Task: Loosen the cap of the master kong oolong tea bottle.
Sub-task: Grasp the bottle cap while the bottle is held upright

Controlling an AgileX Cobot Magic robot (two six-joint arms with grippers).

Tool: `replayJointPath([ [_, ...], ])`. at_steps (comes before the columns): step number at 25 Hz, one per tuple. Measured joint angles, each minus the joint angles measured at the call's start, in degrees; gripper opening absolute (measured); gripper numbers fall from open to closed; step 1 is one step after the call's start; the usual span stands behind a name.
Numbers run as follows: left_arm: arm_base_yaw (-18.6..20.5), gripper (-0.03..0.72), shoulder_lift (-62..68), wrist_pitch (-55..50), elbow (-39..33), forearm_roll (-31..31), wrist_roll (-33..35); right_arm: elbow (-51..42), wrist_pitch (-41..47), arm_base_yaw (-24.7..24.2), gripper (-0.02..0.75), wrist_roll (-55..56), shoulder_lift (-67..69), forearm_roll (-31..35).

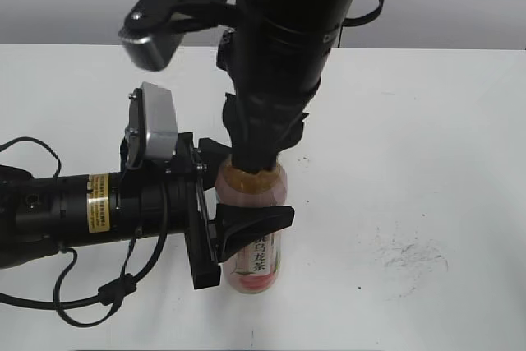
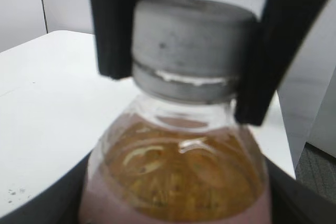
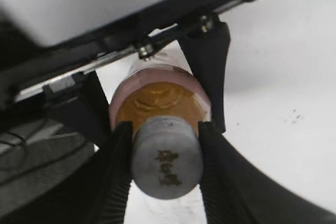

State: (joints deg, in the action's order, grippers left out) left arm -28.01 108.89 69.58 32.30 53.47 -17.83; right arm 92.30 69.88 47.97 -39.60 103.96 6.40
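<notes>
The master kong oolong tea bottle (image 1: 256,265) stands upright on the white table, amber tea inside, pink-and-white label low down. My left gripper (image 1: 238,195) comes in from the left and is shut on the bottle's body; the bottle's shoulder (image 2: 178,177) fills the left wrist view. My right gripper (image 1: 255,162) comes straight down from above and is shut on the cap. The grey-white cap (image 3: 167,157) with a dark mark on top sits between the right gripper's black ribbed fingers (image 3: 165,166). The cap also shows in the left wrist view (image 2: 191,51), with black fingers on both sides. In the exterior view the cap is hidden by the right gripper.
The white table (image 1: 411,145) spreads all round the bottle. Faint dark scuff marks (image 1: 415,256) lie to the right of it. A black cable (image 1: 90,297) loops under the left arm at the front left. A grey wall stands behind the table.
</notes>
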Motion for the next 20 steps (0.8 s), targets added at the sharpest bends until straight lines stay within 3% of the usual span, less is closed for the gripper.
replayJointPath([
  [12,0.00,0.448,0.00,0.10,0.00,0.31,0.49,0.59,0.89,0.00,0.288,-70.06,0.17,0.79],
  [15,0.00,0.448,0.00,0.10,0.00,0.13,0.49,0.62,0.89,0.00,0.288,-81.99,0.19,0.67],
  [20,0.00,0.448,0.00,0.10,0.00,0.06,0.43,0.62,0.89,0.00,0.288,-84.92,0.24,0.73],
])
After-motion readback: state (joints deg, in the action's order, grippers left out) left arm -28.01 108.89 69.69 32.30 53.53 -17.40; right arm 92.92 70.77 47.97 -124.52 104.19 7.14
